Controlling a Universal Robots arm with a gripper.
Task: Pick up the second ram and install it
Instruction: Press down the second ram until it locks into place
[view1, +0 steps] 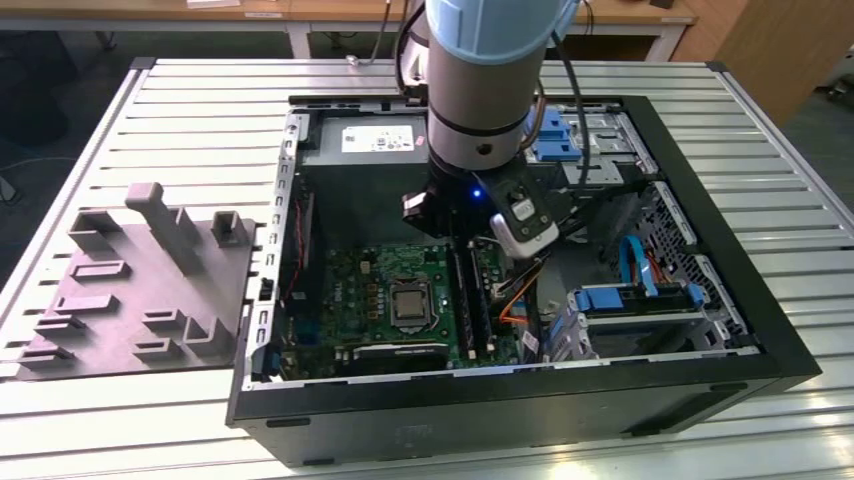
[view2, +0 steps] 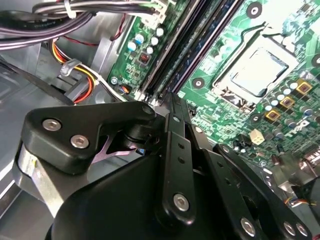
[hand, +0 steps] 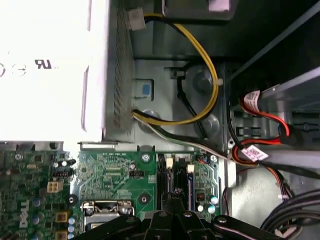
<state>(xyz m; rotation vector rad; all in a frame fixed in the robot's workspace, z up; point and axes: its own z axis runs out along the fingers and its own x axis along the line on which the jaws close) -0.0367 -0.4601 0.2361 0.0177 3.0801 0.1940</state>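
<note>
My gripper (view1: 461, 238) reaches down into the open computer case (view1: 267, 300), over the far end of the long black memory slots (view1: 467, 295) on the green motherboard (view1: 360, 290). In both wrist views the fingertips (view2: 172, 102) (hand: 172, 194) are drawn together on the slot line, with no gap showing. A thin bluish stick (hand: 190, 175) stands on edge in the slot beside the tips. I cannot tell whether it is the second ram, but no board sits between the pads.
The silver processor socket (view2: 260, 70) lies beside the slots. The grey power supply (view1: 367, 140) sits at the case's far end, trailing yellow and black cables (hand: 205, 80). Drive bays with blue parts (view1: 641, 295) are on the exterior view's right, a grey fixture block (view1: 134, 290) on its left.
</note>
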